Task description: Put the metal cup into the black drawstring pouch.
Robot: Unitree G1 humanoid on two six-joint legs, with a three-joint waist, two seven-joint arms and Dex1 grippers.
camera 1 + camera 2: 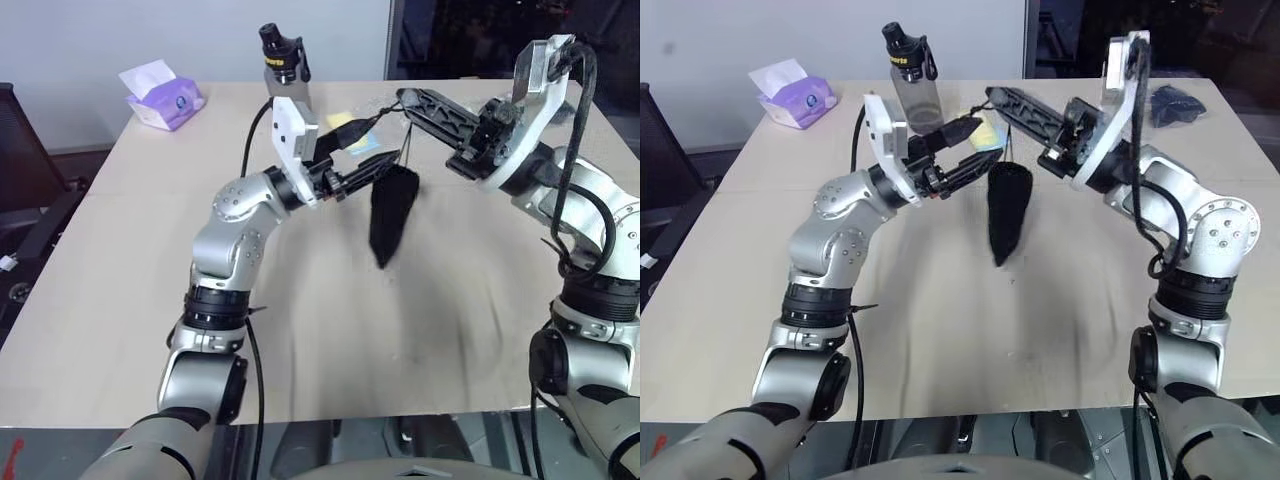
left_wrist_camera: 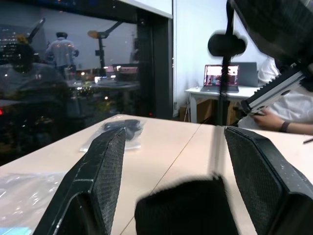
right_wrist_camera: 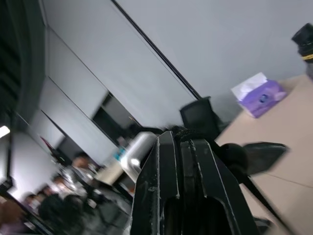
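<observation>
The right pincer (image 1: 997,97), pressed together on the cords, hangs the black drawstring pouch (image 1: 1006,211) above the bench (image 1: 940,330); the left pincer (image 1: 970,148), spread, straddles its top, likely to widen the mouth.

Black drawstring pouch (image 1: 1006,222), purple tissue box (image 1: 800,104)

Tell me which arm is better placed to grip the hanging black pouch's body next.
Left, probably. The left gripper is open, with the top of the black drawstring pouch between its fingers. The right gripper is shut, holding the pouch up by its cord.
</observation>
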